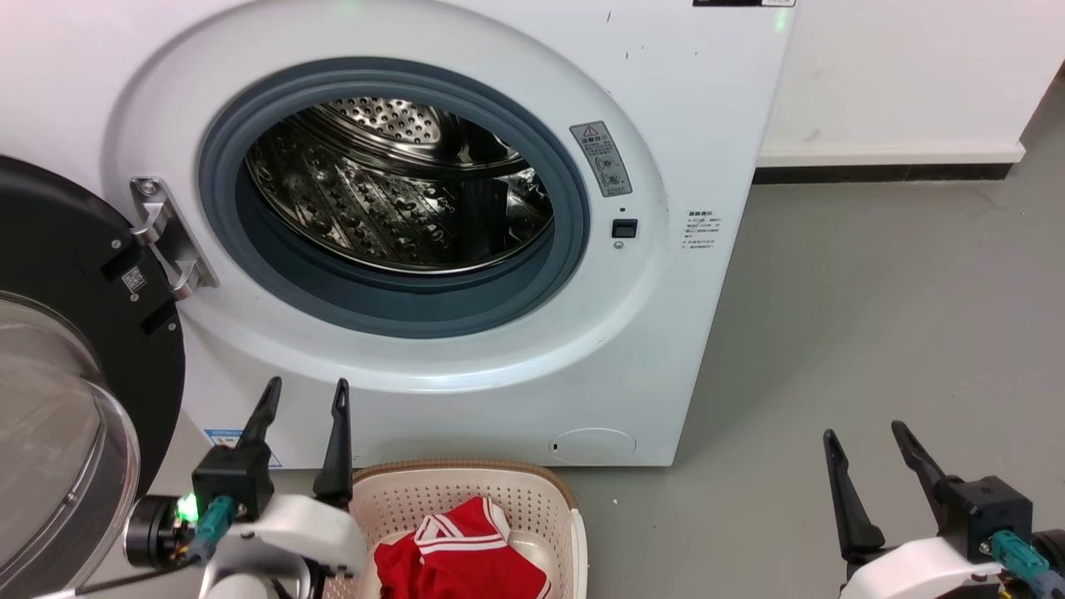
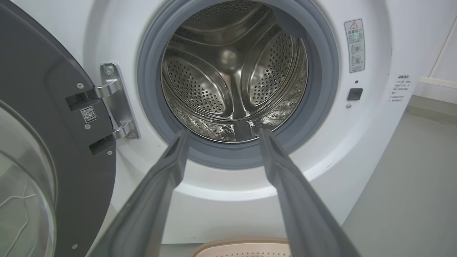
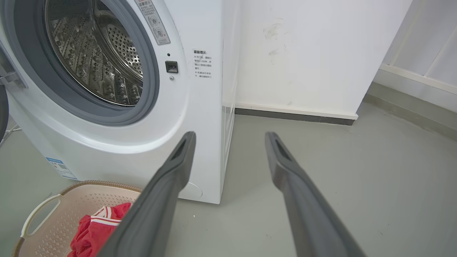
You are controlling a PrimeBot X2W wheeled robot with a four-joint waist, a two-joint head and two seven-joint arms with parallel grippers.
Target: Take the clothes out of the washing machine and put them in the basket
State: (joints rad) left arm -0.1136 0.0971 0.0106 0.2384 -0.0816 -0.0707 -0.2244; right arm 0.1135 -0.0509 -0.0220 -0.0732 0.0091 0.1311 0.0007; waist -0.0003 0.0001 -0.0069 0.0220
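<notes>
The washing machine [image 1: 691, 108] stands with its door [image 1: 58, 266] swung wide open. The door's black frame and glass bowl take up the room left of the porthole, hanging from a metal hinge [image 1: 166, 237] at the porthole's left edge. The porthole itself is unblocked: the grey seal [image 1: 574, 241] rings a bare steel drum [image 1: 399, 191]. Right of the machine lies a broad stretch of grey floor [image 1: 874, 316], bounded behind by a white wall [image 1: 899, 75] with a dark strip along its foot.

The basket [image 1: 532, 491] sits on the floor just in front of the machine's lower panel, below the porthole. Its brown rim is near the machine but apart from it. The clothes [image 1: 462, 553], red with white stripes, lie bunched inside the basket. The bottom of the head view cuts them off, so how far they spread is hard to say.

The left pincer [image 1: 306, 387] hovers before the machine's lower front, just left of the basket. Its fingers are spread wide, point toward the porthole and hold nothing, and the door is close on its left. The right pincer [image 1: 864, 433] hangs over the floor well right of the machine's front corner, its fingers likewise spread apart with nothing between them.
</notes>
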